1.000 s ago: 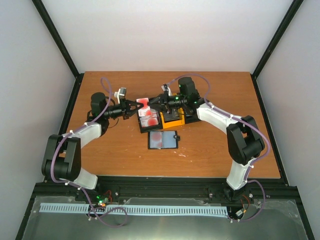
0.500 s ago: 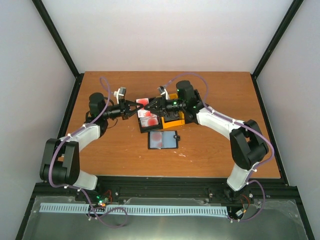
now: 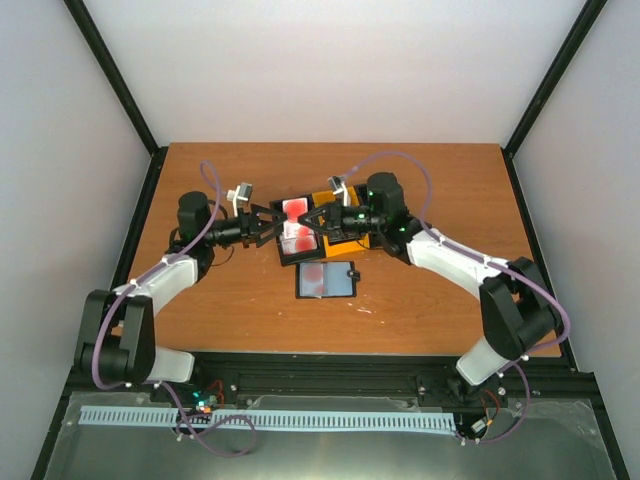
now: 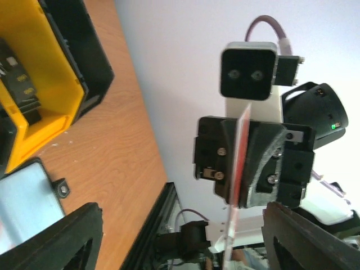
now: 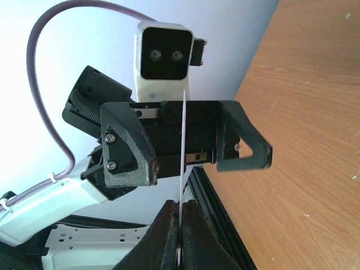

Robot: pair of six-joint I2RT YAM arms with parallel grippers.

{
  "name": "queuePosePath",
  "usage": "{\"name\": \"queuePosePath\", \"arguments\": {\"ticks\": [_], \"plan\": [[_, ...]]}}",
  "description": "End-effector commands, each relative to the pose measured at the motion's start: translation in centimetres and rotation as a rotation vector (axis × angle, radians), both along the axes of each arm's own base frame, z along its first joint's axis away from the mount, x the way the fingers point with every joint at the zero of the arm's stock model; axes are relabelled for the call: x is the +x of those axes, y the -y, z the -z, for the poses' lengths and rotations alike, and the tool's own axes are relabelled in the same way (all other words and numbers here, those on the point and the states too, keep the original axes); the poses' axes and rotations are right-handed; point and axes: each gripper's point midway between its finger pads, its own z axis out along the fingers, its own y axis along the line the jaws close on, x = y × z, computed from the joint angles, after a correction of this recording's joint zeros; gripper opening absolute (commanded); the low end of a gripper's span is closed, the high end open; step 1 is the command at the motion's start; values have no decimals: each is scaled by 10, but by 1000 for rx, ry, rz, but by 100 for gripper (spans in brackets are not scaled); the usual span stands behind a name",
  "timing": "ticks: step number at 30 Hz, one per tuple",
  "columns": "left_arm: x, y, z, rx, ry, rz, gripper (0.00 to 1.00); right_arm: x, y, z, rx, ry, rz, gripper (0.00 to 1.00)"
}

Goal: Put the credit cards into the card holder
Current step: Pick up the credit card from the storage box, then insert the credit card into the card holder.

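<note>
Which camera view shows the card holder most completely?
The top external view: the card holder lies open and whole there, with a red-blotched card in it. The left wrist view catches only one pale corner of it with the clasp tab. The right wrist view does not show it.

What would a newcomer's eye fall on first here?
Over the bins at mid-table, the two grippers meet face to face: the right gripper shut on a red-blotched credit card, the left gripper open, facing it. In front of them, the card holder lies open on the table.
</note>
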Motion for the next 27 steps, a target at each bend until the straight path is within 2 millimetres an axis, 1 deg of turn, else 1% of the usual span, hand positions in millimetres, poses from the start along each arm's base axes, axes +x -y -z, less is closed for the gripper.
{"name": "queuePosePath", "arguments": {"ticks": [1, 2, 5, 6, 9, 12, 15, 18, 19, 22, 25, 27], "plan": [[4, -9, 4, 126, 98, -94, 85, -4, 15, 5, -36, 49, 75, 3], [5, -12, 8, 162, 102, -120, 90, -7, 20, 14, -56, 33, 94, 3], [2, -21, 25, 252, 93, -179, 97, -17, 39, 42, -121, -6, 148, 3], [-1, -23, 30, 265, 90, -187, 99, -22, 47, 45, -141, -3, 173, 3], [-13, -25, 48, 287, 75, -195, 100, -35, 77, 66, -252, 6, 261, 3], [-24, -22, 66, 332, 57, -192, 100, -47, 101, 77, -329, 34, 321, 3], [-31, -15, 83, 377, 28, -192, 100, -57, 112, 90, -385, 34, 321, 3], [-39, -6, 103, 408, -21, -175, 99, -64, 115, 107, -406, 10, 310, 3], [-42, -3, 110, 411, -39, -163, 96, -65, 114, 110, -394, 5, 308, 3], [-49, 7, 128, 408, -90, -141, 82, -63, 110, 124, -386, -19, 309, 3], [-48, 15, 146, 442, -148, -143, 68, -58, 104, 138, -390, -38, 297, 3], [-46, 20, 157, 477, -172, -138, 56, -54, 99, 146, -386, -47, 288, 3]]}}
